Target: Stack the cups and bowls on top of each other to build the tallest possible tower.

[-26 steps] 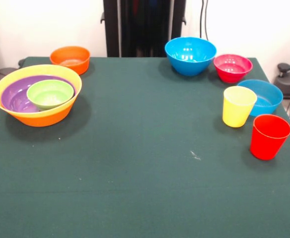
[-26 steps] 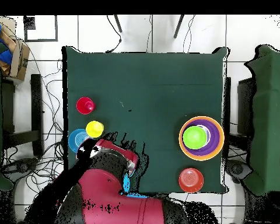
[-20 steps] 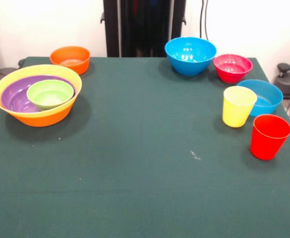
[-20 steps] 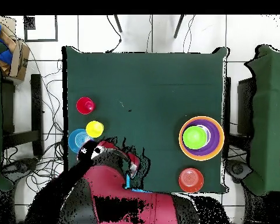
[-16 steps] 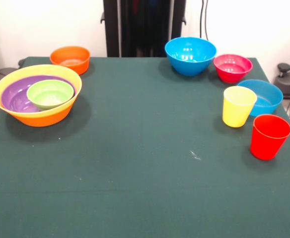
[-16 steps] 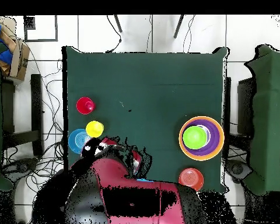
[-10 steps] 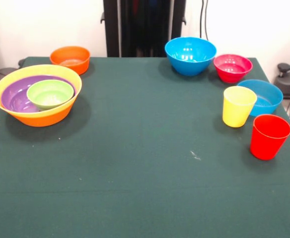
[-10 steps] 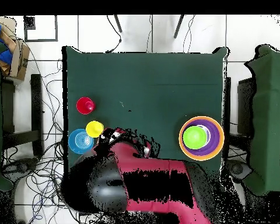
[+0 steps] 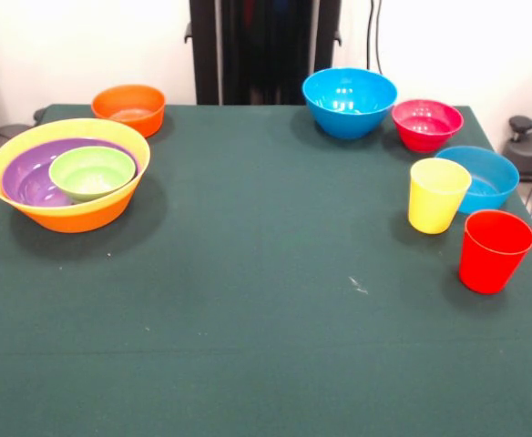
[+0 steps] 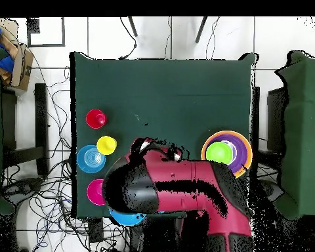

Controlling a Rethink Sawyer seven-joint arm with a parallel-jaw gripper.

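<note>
— Where was the hand?

— Above the table's middle, visible only from overhead, open and empty.

— And the tower (image 9: 68, 175)?

— At the table's (image 9: 248, 300) edge: green bowl (image 9: 92, 172) in purple bowl (image 9: 29, 177) in the large yellow-orange one.

— What remained?

— The orange bowl (image 9: 129, 108), two blue bowls (image 9: 349, 101), the pink-red bowl (image 9: 426, 124), and the yellow cup (image 9: 437, 195) and red cup (image 9: 494, 250) stood loose. Barely started, I'd judge.

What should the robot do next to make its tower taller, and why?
Probably bring the arm toward the small orange bowl. It stands alone, nearest the large yellow-orange bowl that already holds the purple bowl and green bowl; the cups and other bowls stand across the table.
</note>
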